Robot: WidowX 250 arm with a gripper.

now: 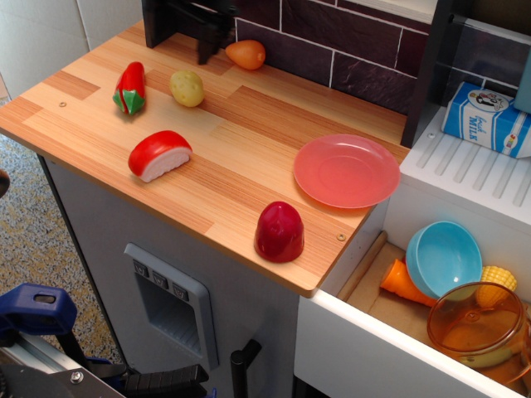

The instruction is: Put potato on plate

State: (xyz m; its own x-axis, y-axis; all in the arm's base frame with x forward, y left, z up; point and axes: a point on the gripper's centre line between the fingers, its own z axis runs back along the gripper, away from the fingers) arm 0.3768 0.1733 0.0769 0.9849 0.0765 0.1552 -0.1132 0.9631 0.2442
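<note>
The pale yellow-tan potato (187, 87) lies on the wooden counter at the back left, between a red pepper toy and an orange egg-shaped toy. The pink plate (347, 171) lies flat and bare at the counter's right end. My dark gripper (187, 41) hangs at the top of the view, just behind and above the potato and apart from it. One finger (203, 50) shows against the wood. The other blends into the dark post behind it. The jaws look spread, with nothing between them.
A red pepper toy (129, 87), an orange egg-shaped toy (246, 54), a red-and-white half-round toy (159, 154) and a dark red dome toy (280, 231) lie on the counter. On the right are a milk carton (488, 118), a blue bowl (443, 258) and a transparent orange pot (479, 319).
</note>
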